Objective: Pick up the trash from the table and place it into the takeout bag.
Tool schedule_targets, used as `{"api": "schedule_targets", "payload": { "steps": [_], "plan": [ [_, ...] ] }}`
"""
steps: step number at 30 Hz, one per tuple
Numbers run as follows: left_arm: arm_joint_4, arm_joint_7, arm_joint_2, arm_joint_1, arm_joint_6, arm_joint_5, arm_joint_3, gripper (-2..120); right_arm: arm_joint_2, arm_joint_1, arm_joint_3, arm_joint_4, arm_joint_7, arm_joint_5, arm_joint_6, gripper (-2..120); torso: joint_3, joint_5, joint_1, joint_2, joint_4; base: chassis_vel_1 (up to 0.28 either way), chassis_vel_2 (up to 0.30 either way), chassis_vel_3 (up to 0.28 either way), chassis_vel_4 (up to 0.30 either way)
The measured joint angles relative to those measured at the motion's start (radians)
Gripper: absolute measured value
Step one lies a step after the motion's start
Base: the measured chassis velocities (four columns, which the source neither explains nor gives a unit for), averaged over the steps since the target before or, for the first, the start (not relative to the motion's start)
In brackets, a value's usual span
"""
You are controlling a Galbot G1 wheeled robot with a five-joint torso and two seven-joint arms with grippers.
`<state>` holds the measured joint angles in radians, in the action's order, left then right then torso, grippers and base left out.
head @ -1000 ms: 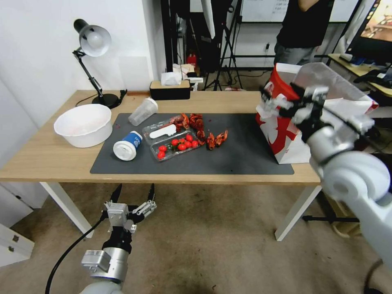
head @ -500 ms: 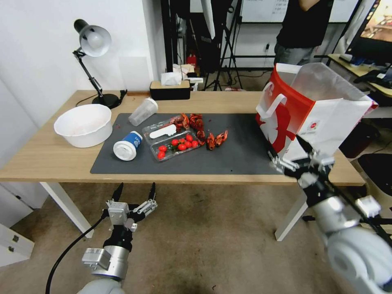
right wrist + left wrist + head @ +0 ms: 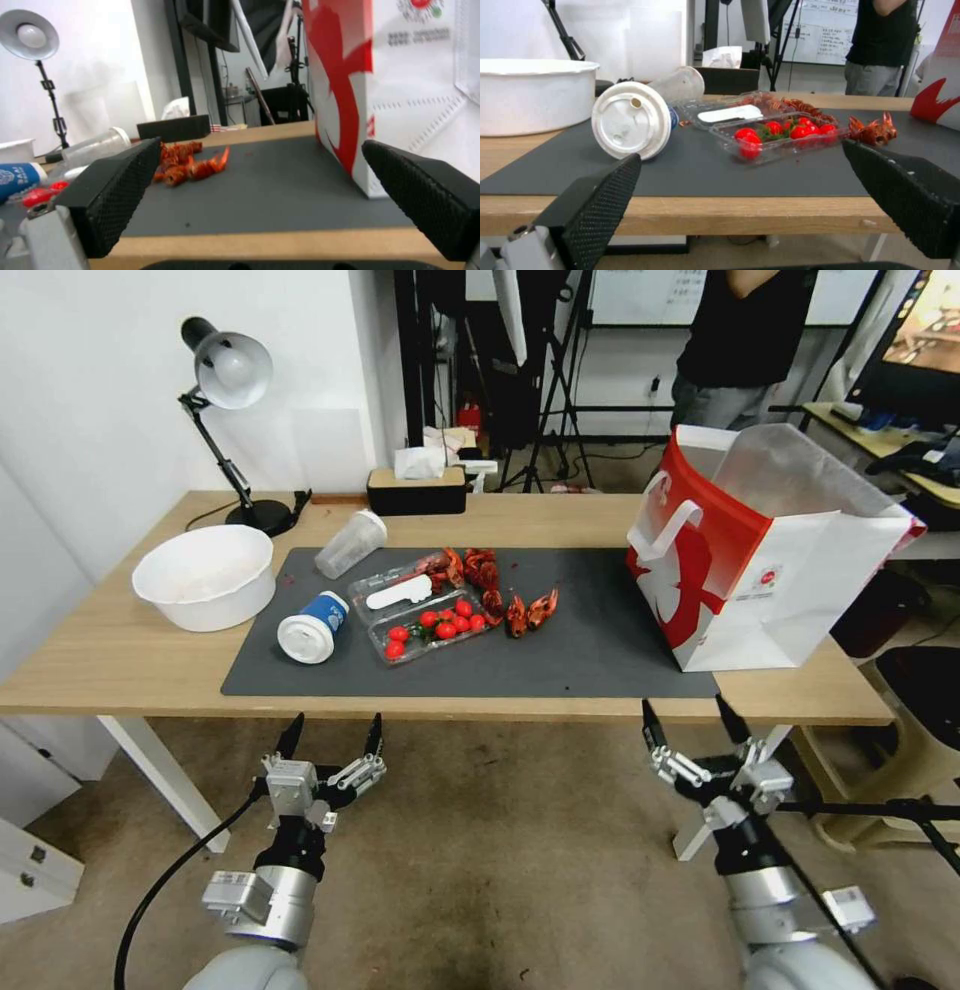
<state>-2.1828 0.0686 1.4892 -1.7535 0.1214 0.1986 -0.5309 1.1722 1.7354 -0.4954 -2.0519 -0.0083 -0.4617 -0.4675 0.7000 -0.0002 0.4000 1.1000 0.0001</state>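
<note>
Both the left gripper [image 3: 331, 736] and right gripper [image 3: 696, 722] are wide open and empty in front of the table [image 3: 110, 655], whose right end carries the takeout bag [image 3: 770, 570].

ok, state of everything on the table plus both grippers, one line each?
takeout bag: upright, mouth open
blue cup: on its side, lid on
clear cup: on its side
tomato tray: open, tomatoes inside
crayfish shells: loose on the mat
white bowl: upright
lamp: upright
left gripper: open, empty, in front of the table edge
right gripper: open, empty, in front of the table edge
</note>
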Motion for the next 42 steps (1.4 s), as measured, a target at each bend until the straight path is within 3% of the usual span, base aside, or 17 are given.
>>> {"api": "schedule_targets", "payload": {
  "steps": [18, 25, 32, 42],
  "plan": [
    [0.029, -0.016, -0.037, 0.075, -0.016, 0.025, -0.012, 100, 0.016, 0.005, 0.013, 0.053, -0.002, -0.008, -0.018, 100, 0.0, 0.0001, 0.0, 0.0, -0.0001, 0.0, 0.0, 0.0, 0.0],
    [0.067, -0.037, -0.129, 0.158, -0.043, 0.112, -0.052, 100, 0.013, 0.003, 0.022, 0.053, -0.002, -0.008, -0.012, 100, 0.0, 0.0, 0.0, 0.0, 0.0, 0.0, 0.0, 0.0, 0.0],
    [0.139, -0.03, -0.264, 0.269, -0.058, 0.239, -0.09, 100, 0.01, -0.007, 0.038, 0.048, 0.001, -0.004, 0.005, 100, 0.0, 0.0001, 0.0, 0.0, 0.0001, 0.0, 0.0, 0.0, 0.0],
    [0.255, 0.009, -0.403, 0.485, -0.085, 0.423, -0.071, 100, 0.014, -0.004, 0.04, 0.042, 0.003, 0.014, 0.013, 100, 0.0, 0.0001, 0.0, 0.0, -0.0003, 0.0, 0.0, 0.0, 0.0]
  ]
}}
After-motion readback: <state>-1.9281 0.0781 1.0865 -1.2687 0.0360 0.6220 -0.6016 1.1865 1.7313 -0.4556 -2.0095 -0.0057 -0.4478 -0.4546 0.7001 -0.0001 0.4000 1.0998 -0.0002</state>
